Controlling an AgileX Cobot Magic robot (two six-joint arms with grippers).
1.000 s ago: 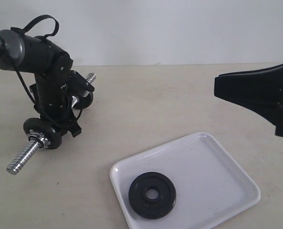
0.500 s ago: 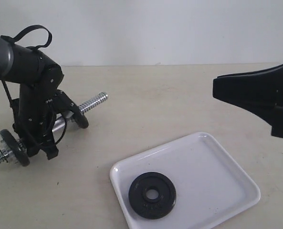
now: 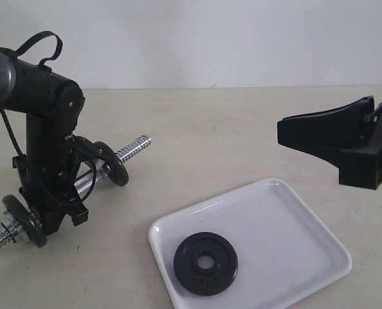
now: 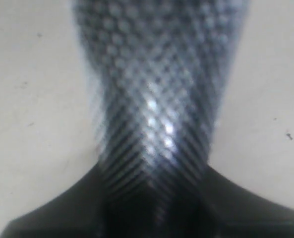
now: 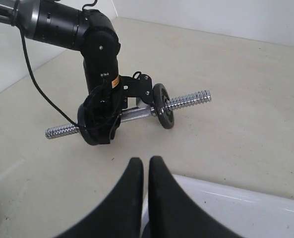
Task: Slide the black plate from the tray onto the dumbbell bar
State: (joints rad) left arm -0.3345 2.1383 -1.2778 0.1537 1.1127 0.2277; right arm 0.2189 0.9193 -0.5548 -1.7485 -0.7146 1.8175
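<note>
On the tray: the black plate (image 3: 205, 262) lies flat near one corner of the white tray (image 3: 294, 225), untouched, its centre hole facing up.
At the left of the scene: the dumbbell bar (image 3: 134, 147) slants across the table (image 3: 216, 129), one threaded end pointing toward the middle of the scene.
Already on the bar: one mounted disc (image 3: 111, 163) sits behind that free end, and a second mounted disc (image 3: 24, 221) sits near the other end.
Left gripper (image 3: 60, 205): clamped on the knurled middle of the bar between the two discs. Its wrist camera shows only blurred, patterned chrome right up close.
Left arm pose: bent steeply down from the elbow, wrist nearly vertical over the bar.
Right gripper (image 5: 145, 161): fingers pressed almost together with nothing between them, hanging above the far edge of the tray and aimed toward the bar.
Step in hand: the bar looks presented and ready, but the plate is not yet picked up.
Next move calls for: spreading the right fingers, coming down on the plate's rim, then lining its hole up with the free threaded end.
Unclear: whether a collar nut blocks that end.
</note>
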